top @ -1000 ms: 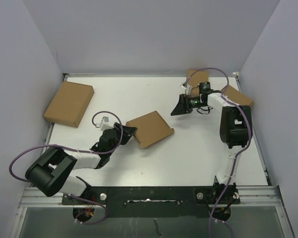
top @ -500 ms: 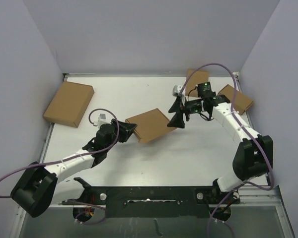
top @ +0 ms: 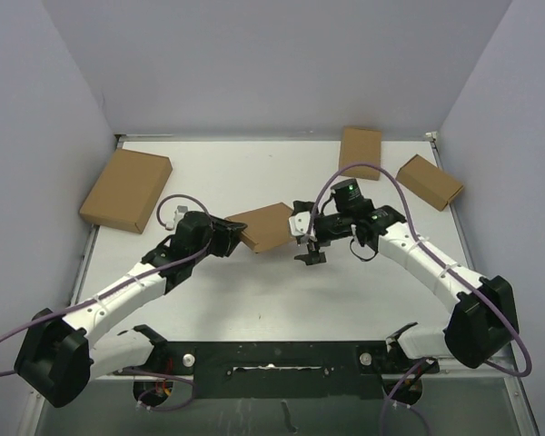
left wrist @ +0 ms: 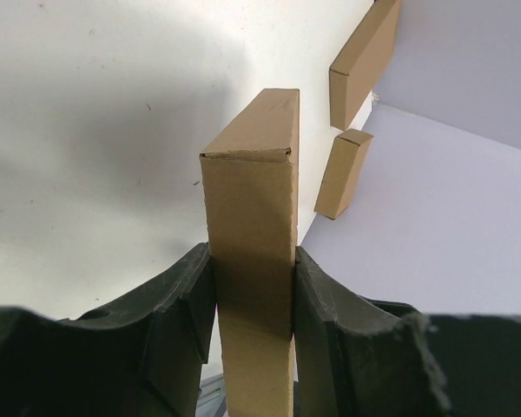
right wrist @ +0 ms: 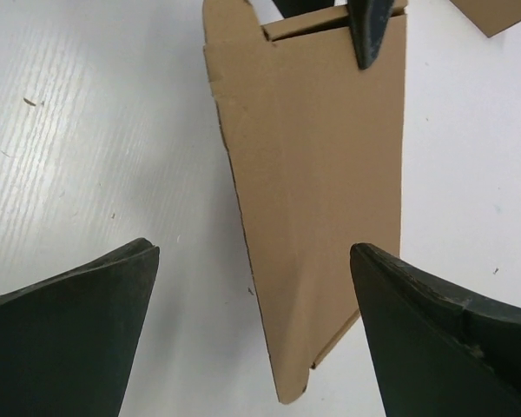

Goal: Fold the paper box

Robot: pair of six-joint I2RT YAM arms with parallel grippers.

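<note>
Paper box [top: 267, 226]: centre frame, brown cardboard. Left tool [top: 232, 236]: clamped on its left edge. Right tool [top: 310, 247]: spread wide, beside its right edge.

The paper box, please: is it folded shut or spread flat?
Neither: the paper box is partly folded, with a flap still sticking out, clamped in the left hand.

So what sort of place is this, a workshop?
Probably a robot test cell: blank walls enclose a white table, a left arm and right arm are mounted at its edge, and the left gripper holds a paper box.
</note>
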